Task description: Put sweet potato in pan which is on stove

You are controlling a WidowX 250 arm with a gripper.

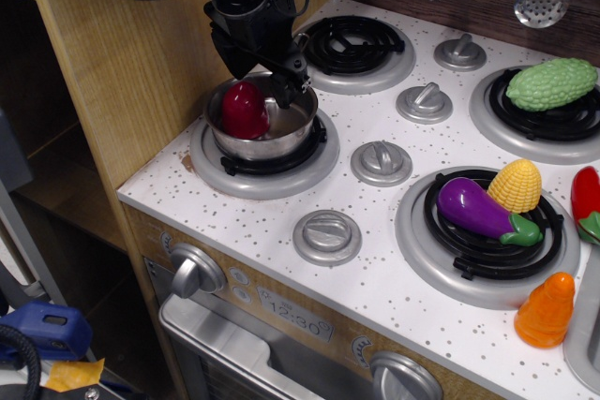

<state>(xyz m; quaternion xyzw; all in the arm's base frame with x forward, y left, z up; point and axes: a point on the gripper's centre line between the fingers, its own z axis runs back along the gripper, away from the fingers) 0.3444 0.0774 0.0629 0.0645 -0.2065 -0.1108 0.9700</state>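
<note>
The dark red sweet potato [244, 110] lies inside the shiny steel pan [286, 133], against its left wall. The pan stands on the front left burner of the white speckled stove [281, 203]. My black gripper [265, 77] hangs just above the pan's back rim, above and slightly behind the sweet potato. Its fingers [293, 84] stand apart and hold nothing; the sweet potato rests in the pan by itself.
A wooden cabinet wall [131, 53] stands close on the left of the pan. A purple eggplant [478, 210] and yellow corn [516, 185] lie on the front right burner, a green bumpy vegetable [551, 83] at back right, an orange cone toy [546, 310] at the front right. Grey knobs [382, 162] run down the middle.
</note>
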